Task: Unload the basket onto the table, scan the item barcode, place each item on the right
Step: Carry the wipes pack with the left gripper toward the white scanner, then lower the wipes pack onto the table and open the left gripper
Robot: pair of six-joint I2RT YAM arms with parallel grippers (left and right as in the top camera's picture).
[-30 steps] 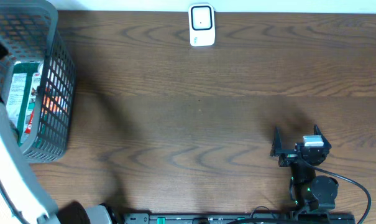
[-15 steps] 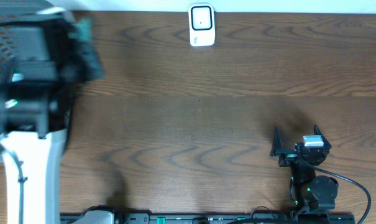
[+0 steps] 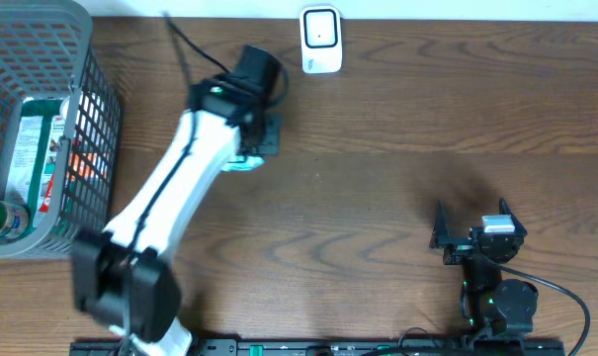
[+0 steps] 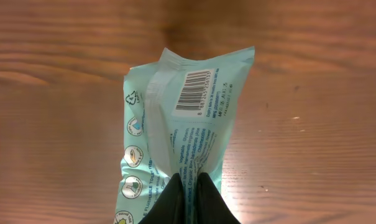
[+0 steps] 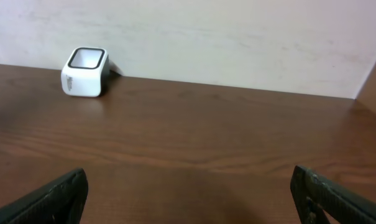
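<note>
Teal wipes pack, pinched by the left claw, hangs over the worktop between plastic basket and white scanner; right claw rests open.

Overhead, we see soft, even light and only a faint shadow on the bench by the right arm. Our left wrist view runs warm orange, with pale sheen streaking the wood; the barcode on the packet is crisp, the left tool dark and blurred at the lower edge. The right tool is soft-edged below a bright wall.
</note>
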